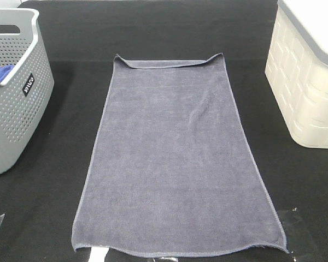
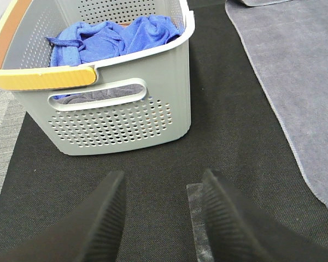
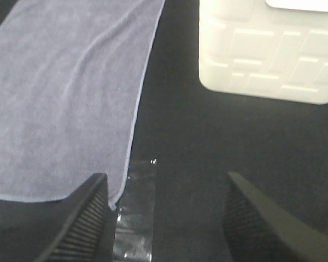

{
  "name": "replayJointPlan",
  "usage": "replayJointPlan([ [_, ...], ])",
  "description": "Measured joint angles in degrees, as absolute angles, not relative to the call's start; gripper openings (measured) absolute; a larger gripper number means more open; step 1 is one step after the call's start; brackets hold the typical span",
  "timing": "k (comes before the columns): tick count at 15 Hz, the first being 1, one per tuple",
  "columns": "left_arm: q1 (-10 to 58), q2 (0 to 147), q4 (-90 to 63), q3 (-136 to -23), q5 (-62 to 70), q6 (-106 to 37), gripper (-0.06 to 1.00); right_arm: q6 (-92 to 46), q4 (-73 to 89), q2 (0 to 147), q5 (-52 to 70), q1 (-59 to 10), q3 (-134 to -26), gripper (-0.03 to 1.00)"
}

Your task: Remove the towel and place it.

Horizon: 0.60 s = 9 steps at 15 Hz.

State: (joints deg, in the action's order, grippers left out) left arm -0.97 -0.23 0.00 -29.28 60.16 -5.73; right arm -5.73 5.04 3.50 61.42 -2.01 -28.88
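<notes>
The large slate-grey terry towel lies flat mid-desk, far hem folded over; the left gripper and right gripper hover released, grasping nothing.

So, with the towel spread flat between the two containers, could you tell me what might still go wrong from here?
The towel lies flat on the black mat, but its far edge is folded over, so the spread is not fully neat. Its near right corner sits close to a strip of clear tape and might catch on it. The left gripper and right gripper stand open, holding nothing, so any smoothing needs a fresh grasp.
</notes>
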Motion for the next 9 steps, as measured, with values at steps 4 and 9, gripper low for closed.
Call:
replayJointPlan([
  [4, -0.97, -0.23, 0.00, -29.28, 60.16, -5.73, 0.44, -5.73, 5.16, -0.34, 61.42, -2.01, -28.88, 0.58],
  [9, -0.97, -0.23, 0.00, -29.28, 60.16, -5.73, 0.44, -5.73, 5.16, -0.46, 61.42, -2.01, -28.88, 0.58],
])
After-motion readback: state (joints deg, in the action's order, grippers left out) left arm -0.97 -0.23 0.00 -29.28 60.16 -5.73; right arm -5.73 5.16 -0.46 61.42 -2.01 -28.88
